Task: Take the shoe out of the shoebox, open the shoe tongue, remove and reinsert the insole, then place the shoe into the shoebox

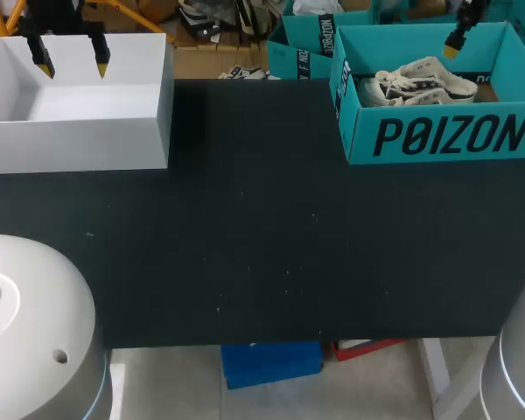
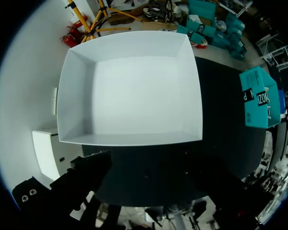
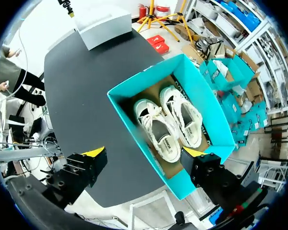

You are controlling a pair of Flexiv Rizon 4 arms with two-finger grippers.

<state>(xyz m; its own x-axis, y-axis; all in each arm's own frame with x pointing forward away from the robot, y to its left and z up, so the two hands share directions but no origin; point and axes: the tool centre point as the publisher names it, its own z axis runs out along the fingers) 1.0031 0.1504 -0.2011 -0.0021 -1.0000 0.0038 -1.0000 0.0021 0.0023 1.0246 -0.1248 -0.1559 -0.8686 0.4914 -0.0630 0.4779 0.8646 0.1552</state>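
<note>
At about one o'clock on the black table [image 1: 262,245], near its far right corner, sits the teal shoebox [image 1: 437,136], lid off, with a pair of white low-top shoes [image 1: 424,79] lying side by side on its floor. Nothing of the task is done yet.

The shoes look like canvas with rubber soles, so each is probably light. The upper should be soft and give under a pinch, while the sole and toe cap are stiffer. The loose laces could snag on a finger. A likely place to take hold is the rim of the opening near the heel, one finger inside and one outside, or across the sole edges at mid-length. The cardboard box is light too and may slide if a shoe drags on its wall.

The right gripper [image 3: 144,152] hangs above the shoebox with its fingers spread wide, holding and touching nothing. From its wrist camera the shoes [image 3: 170,124] lie ahead, between the two yellow tips.

At eleven o'clock the left gripper [image 1: 72,61] hovers over a white box [image 1: 79,144], fingers also apart and empty.
</note>
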